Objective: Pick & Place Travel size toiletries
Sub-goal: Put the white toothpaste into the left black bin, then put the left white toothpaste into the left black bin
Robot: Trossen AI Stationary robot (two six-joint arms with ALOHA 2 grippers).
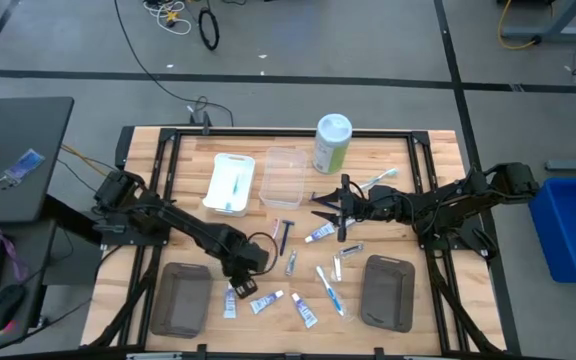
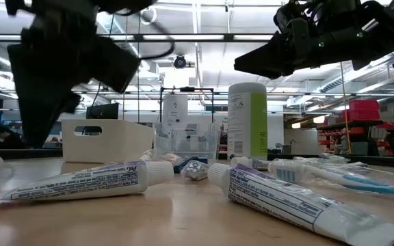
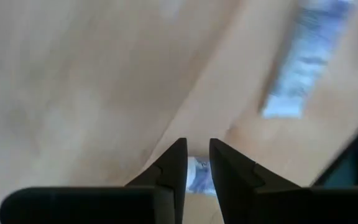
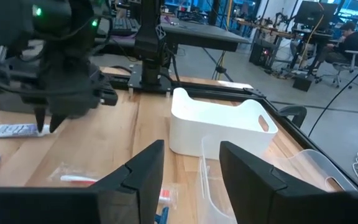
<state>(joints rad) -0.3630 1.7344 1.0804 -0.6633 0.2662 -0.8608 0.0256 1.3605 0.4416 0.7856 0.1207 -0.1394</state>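
Note:
Small white tubes with white caps, a toothbrush and a dark razor lie scattered on the wooden table; two tubes lie close in the low view. My left gripper points down at the near-left group of tubes, its fingers almost together with nothing between them. My right gripper hovers open above the table's middle, beside the clear tray, touching nothing. My left gripper comes from above, pointing down, and is above a small white-and-blue tube with nothing between its two fingers. Only a sliver of the tube shows in the gap. The tube still lies on the table.
A white tray and a clear tray stand at the far middle, with a tall green-and-white canister beside them. Two grey trays sit near the front edge. A toothbrush lies by the canister.

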